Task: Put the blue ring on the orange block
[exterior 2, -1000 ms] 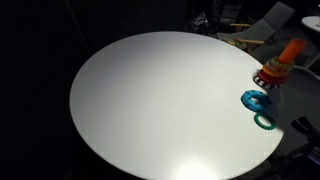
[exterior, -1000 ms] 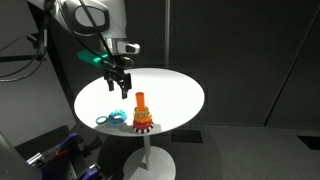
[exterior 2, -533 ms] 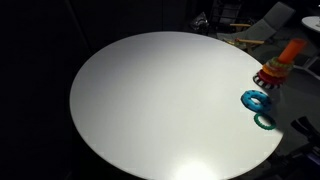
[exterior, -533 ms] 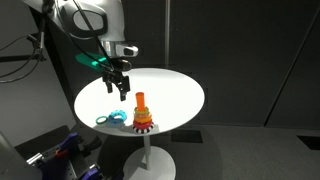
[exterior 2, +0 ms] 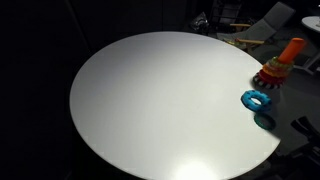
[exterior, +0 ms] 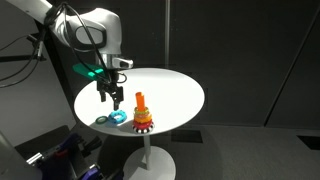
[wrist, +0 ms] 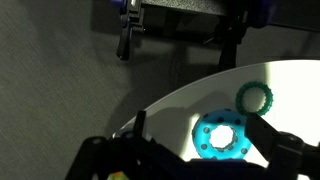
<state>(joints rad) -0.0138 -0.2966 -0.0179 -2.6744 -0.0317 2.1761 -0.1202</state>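
The blue ring point(exterior: 118, 116) lies flat near the table's front edge, just beside the orange block on its striped base point(exterior: 142, 123). My gripper point(exterior: 112, 97) hangs open a little above the blue ring. In the wrist view the blue ring point(wrist: 220, 137) lies between my two dark fingers point(wrist: 274, 142), untouched, and my gripper point(wrist: 207, 135) holds nothing. The blue ring point(exterior 2: 257, 99) and the orange block point(exterior 2: 291, 52) also show at the table's edge in an exterior view.
A thinner green ring point(exterior: 102, 119) lies close beside the blue ring, also in the wrist view point(wrist: 255, 98). The round white table point(exterior: 170, 88) stands on a single pedestal, with dark floor around it. Dark equipment point(wrist: 180, 20) stands beyond the table's edge.
My gripper has moved from above the table's middle-left down towards the front edge, and now hangs over the blue ring. The rings and the block have not moved.
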